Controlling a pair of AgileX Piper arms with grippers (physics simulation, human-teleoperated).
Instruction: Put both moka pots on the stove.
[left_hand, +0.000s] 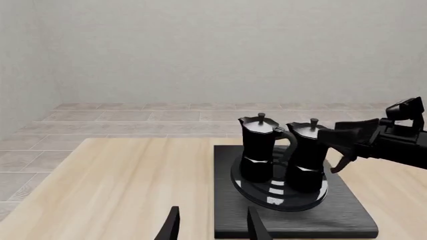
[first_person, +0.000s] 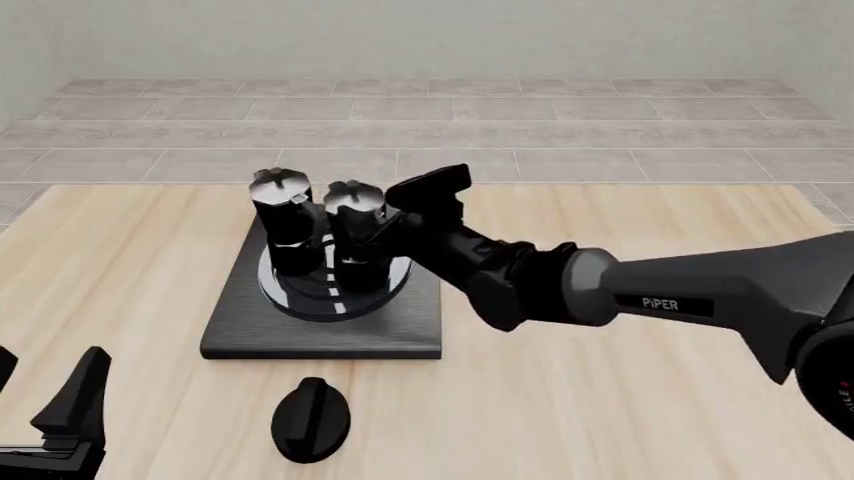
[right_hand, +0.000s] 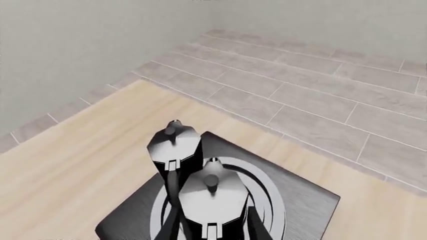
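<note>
Two moka pots, both upright on one stove (first_person: 400, 325) left of centre in the front view, side by side on its silver-white rings: left pot (first_person: 284, 228) and right pot (first_person: 352, 238), close together, glossy black with silvery lids and top knobs. One black oval knob (first_person: 311, 420) low in the frame, on the wooden table (first_person: 641, 400), just in front of the stove and apart from it.

Two arms. Right arm reaching in from the right edge, its gripper (first_person: 387, 225) at the right pot; in the right wrist view, dark fingers (right_hand: 170, 222) on either side of that pot's body, spread to its width; firm clamping cannot be told. Left gripper (first_person: 54, 415) in the lower left corner, well away from the stove, fingers apart and holding nothing; fingertips (left_hand: 172, 225) seen separated in the left wrist view.
</note>
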